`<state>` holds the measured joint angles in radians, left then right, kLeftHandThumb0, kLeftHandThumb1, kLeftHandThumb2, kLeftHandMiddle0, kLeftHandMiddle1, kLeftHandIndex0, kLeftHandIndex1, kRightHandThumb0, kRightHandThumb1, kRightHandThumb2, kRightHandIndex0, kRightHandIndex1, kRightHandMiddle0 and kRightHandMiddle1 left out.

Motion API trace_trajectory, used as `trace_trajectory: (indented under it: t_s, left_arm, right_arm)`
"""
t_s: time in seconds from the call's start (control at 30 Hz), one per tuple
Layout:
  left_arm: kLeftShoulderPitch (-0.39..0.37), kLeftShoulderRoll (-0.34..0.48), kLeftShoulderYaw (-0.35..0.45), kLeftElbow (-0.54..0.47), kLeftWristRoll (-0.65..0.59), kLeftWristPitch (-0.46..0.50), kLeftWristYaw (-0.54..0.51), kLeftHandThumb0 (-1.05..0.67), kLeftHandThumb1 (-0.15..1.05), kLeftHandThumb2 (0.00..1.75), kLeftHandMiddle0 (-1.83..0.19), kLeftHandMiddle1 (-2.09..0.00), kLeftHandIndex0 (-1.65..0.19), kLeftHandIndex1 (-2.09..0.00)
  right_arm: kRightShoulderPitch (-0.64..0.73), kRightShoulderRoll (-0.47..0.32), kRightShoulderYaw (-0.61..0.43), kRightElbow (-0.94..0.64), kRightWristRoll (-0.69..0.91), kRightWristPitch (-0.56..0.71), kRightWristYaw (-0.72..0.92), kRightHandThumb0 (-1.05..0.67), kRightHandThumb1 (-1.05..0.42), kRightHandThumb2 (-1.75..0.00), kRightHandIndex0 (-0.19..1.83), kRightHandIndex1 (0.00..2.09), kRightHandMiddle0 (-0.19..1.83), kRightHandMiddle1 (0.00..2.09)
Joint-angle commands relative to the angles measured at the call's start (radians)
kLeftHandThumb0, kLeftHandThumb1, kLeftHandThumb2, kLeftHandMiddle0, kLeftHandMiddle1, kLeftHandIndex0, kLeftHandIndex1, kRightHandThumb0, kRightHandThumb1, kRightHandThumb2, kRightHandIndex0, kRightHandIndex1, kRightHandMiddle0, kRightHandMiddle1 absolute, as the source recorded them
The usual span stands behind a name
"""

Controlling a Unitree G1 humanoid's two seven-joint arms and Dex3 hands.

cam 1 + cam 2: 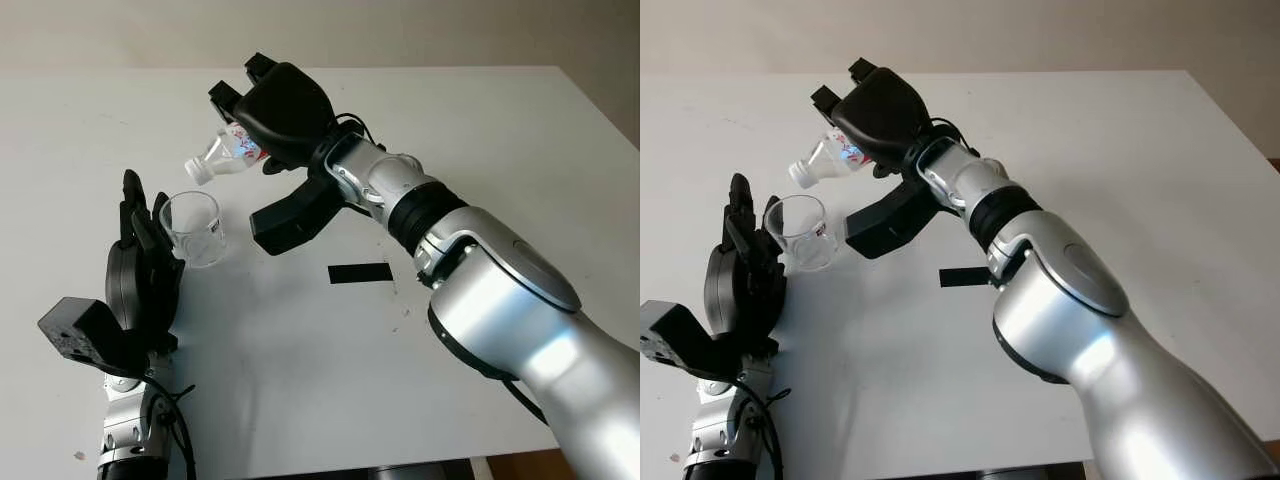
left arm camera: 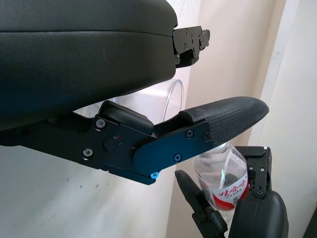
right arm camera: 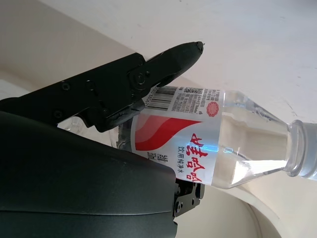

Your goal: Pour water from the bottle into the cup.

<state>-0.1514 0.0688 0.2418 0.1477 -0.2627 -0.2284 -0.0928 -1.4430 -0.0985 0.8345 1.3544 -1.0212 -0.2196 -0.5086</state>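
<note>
Right hand (image 1: 275,115): matte black shell, fingers wrapped around a clear plastic water bottle (image 1: 225,155) with a red-and-white label printed in red characters. The bottle is held off the table, tipped neck-down, its ribbed white neck end pointing away from the palm toward the cup. Bottle shoulder tapers smoothly to the neck; water visible inside in the right wrist view.

Cup (image 1: 195,228): clear, thin-walled, cylindrical, upright on the matte white table (image 1: 480,150), below and just beyond the bottle's neck end, apart from it.

Left hand (image 1: 145,265): black, with a textured rubber-like pad on one finger (image 2: 233,111), upright beside the cup on the side away from the right hand. It is open and holds nothing; contact with the cup cannot be told.

Black rectangular tape strip (image 1: 360,272) lies flat on the table under the right forearm.
</note>
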Motion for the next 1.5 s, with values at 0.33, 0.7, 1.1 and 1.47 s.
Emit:
trace_trajectory:
  t_s: [0.33,0.7,1.1,1.47]
  left_arm:
    - [0.004,-0.008,-0.007,0.031,0.01,-0.009,-0.004,-0.88,1.05,0.83,0.19,-0.28,0.14,0.0]
    - [0.002,-0.012,-0.007,0.032,0.011,-0.009,0.004,-0.88,1.05,0.83,0.19,-0.29,0.14,0.0]
    - [0.021,-0.007,-0.004,0.014,0.007,0.005,0.001,-0.88,1.05,0.83,0.19,-0.3,0.13,0.0]
    - [0.033,-0.003,0.001,0.004,-0.005,0.016,-0.016,-0.87,1.05,0.81,0.19,-0.34,0.12,0.0]
  right_arm:
    - [-0.027,-0.027,0.017,-0.002,-0.019,-0.021,-0.057,-0.36,-0.96,-0.05,0.88,2.09,0.26,1.93]
    - [-0.021,-0.021,0.01,-0.003,-0.008,-0.035,-0.064,-0.36,-1.0,-0.06,0.95,2.09,0.24,2.05]
    - [0.018,-0.033,-0.228,-0.019,0.258,-0.102,0.077,-0.24,-1.0,-0.05,0.77,2.09,0.19,2.03]
    - [0.155,-0.05,-0.638,-0.104,0.72,-0.131,0.403,-0.23,-1.05,-0.13,1.0,2.09,0.96,2.09]
